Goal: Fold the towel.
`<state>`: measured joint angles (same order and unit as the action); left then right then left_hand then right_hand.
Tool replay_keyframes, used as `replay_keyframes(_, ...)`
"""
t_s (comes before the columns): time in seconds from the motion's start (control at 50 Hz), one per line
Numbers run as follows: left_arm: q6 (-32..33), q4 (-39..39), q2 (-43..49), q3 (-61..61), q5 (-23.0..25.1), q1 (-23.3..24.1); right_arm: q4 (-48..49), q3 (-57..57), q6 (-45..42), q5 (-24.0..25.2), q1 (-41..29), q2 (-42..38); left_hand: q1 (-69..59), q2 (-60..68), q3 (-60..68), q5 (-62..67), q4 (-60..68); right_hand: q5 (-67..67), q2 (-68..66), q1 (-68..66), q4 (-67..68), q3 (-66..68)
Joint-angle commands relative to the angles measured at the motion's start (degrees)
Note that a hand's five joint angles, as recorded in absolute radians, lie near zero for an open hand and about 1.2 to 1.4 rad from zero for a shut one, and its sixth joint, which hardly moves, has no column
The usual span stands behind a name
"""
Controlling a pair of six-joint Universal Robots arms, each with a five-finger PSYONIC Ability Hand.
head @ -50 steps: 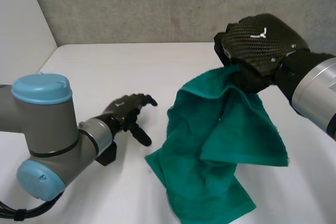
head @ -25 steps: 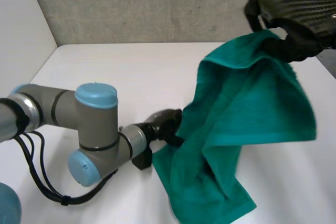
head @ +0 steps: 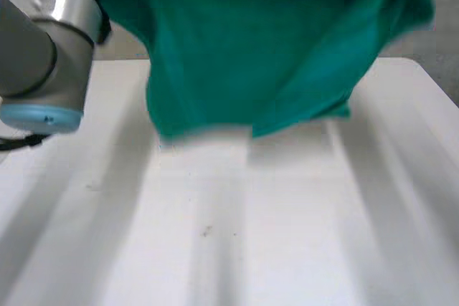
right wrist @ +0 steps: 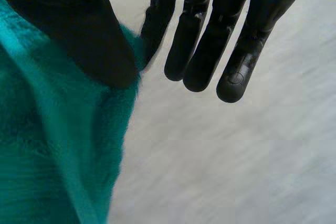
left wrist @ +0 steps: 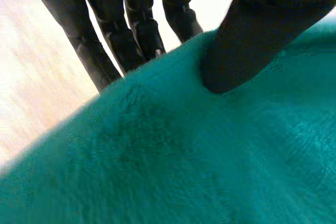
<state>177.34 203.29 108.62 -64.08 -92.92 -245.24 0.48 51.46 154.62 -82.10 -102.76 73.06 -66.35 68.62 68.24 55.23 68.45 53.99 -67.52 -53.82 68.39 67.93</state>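
Head view: the teal towel [head: 251, 55] hangs spread out by its upper edge above the far part of the white table [head: 215, 234]. Its lower hem is uneven, lower on the left than on the right. Whether that hem touches the table surface cannot be told. The left arm [head: 36, 55], a grey joint with a light-blue cap, stands at the towel's upper left corner. This view gives the overall spread and height of the cloth but not the grip at either corner, which the wrist views supply.

Left wrist view: the left hand [left wrist: 262, 24] has its thumb pressed onto the near face of the towel. Its fingers [left wrist: 131, 30] run straight down behind the cloth edge. The towel is pinched between thumb and fingers.

Right wrist view: the right hand [right wrist: 79, 30] has its thumb lying over the towel's edge, with the nearest finger closed against the cloth from the other side. The cloth is pinched between the two. The remaining fingers [right wrist: 236, 51] extend straight and close together, clear of the cloth, with the grey wall beyond them.
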Motion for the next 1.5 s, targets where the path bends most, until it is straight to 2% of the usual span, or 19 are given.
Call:
replay_keyframes(0.02,3.89,11.07,-5.61,-5.6,-6.13,0.99,12.01,1.8,0.6,-0.35,-1.13,1.46,-13.65,11.38,11.76,14.77,11.55,16.01,-12.48,-26.18,11.61,12.07)
replay_keyframes(0.1,4.59,11.34,-6.58,-9.57,-5.43,0.99,7.27,6.98,0.6,2.64,-0.95,3.05,-13.65,11.38,11.76,14.77,11.55,16.01,-12.48,-26.18,11.61,12.07)
replay_keyframes(0.14,5.55,11.07,-7.02,-16.73,-4.81,1.08,2.88,10.76,0.51,3.52,-0.78,3.05,-13.65,11.38,11.76,14.77,11.55,16.01,-12.48,-26.18,11.61,12.07)
replay_keyframes(0.28,6.79,10.11,-5.53,-29.85,-3.32,1.78,-6.36,26.46,0.42,4.22,-0.25,2.79,-13.65,11.38,11.76,14.77,11.55,16.01,-12.48,-26.18,11.61,12.07)
replay_keyframes(0.38,8.46,8.18,-1.05,-38.38,-2.61,3.01,-5.05,36.76,0.42,5.01,-0.25,2.44,-13.65,11.38,11.76,14.77,11.55,16.01,-12.48,-26.18,11.61,12.07)
replay_keyframes(0.5,9.52,3.61,-0.25,-40.94,-2.61,3.11,-3.99,43.36,0.6,7.56,-0.25,0.16,-13.65,11.38,11.76,14.77,11.55,16.01,-12.48,-26.18,11.61,12.07)
replay_keyframes(0.62,9.16,-1.4,-1.48,-40.95,-2.79,3.28,-3.64,44.78,1.12,9.41,-0.25,0.15,-13.65,11.38,11.76,14.77,11.55,16.01,-12.48,-26.18,11.61,12.07)
replay_keyframes(0.64,9.16,-1.41,-1.48,-40.95,-2.79,3.28,-3.55,44.87,1.39,9.5,-0.07,0.15,-13.65,11.38,11.76,14.77,11.55,10.74,-7.21,-20.91,6.34,6.8)
replay_keyframes(0.66,9.16,-1.84,-1.92,-40.95,-2.79,3.28,-3.38,45.13,2.26,9.59,0.36,0.15,-13.65,11.38,11.76,14.77,11.55,-3.63,7.17,-6.54,-8.04,-7.58)
replay_keyframes(0.74,8.9,-2.99,-4.56,-41.03,-2.79,3.54,-3.2,45.92,5.68,10.11,4.3,0.59,-13.65,11.38,11.76,14.77,11.55,-27.58,31.12,17.41,-31.99,-31.53)
replay_keyframes(0.82,8.9,-3.25,-5.79,-41.03,-2.79,3.81,-3.11,47.15,7.72,11.87,6.95,1.03,-13.65,11.38,11.76,14.77,11.55,-35.56,39.09,25.38,-39.96,-39.5)
replay_keyframes(0.9,8.9,-3.34,-6.14,-41.03,-2.88,3.63,-3.03,48.65,7.02,16.08,9.24,1.2,-13.65,11.38,11.76,14.77,11.55,-37.42,40.95,27.25,-41.82,-41.36)
replay_keyframes(0.98,8.9,-3.34,-6.05,-41.56,-2.88,2.93,-2.41,49.09,5.08,18.02,10.83,1.11,-13.65,11.38,11.76,14.77,11.55,-37.42,40.95,27.25,-41.82,-41.37)
replay_keyframes(1.14,8.9,-3.34,-5.88,-41.82,-2.79,1.61,-1.79,50.32,-13.79,25.48,16.01,-0.9,-13.65,11.38,11.76,14.77,11.55,-34.9,38.44,24.73,-39.31,-38.85)
replay_keyframes(1.26,8.9,-3.25,-5.61,-41.91,-2.88,1.52,-1.44,48.22,-16.63,26.46,15.92,-7.75,-13.65,11.38,11.76,14.77,11.55,-32.22,35.75,22.04,-36.62,-36.16)
replay_keyframes(1.5,8.9,-3.25,-4.91,-41.91,-2.88,1.61,0.49,45.14,-14.43,26.46,15.57,-11.63,-13.65,11.38,11.76,14.77,11.55,-26.66,30.19,16.48,-31.06,-30.6)
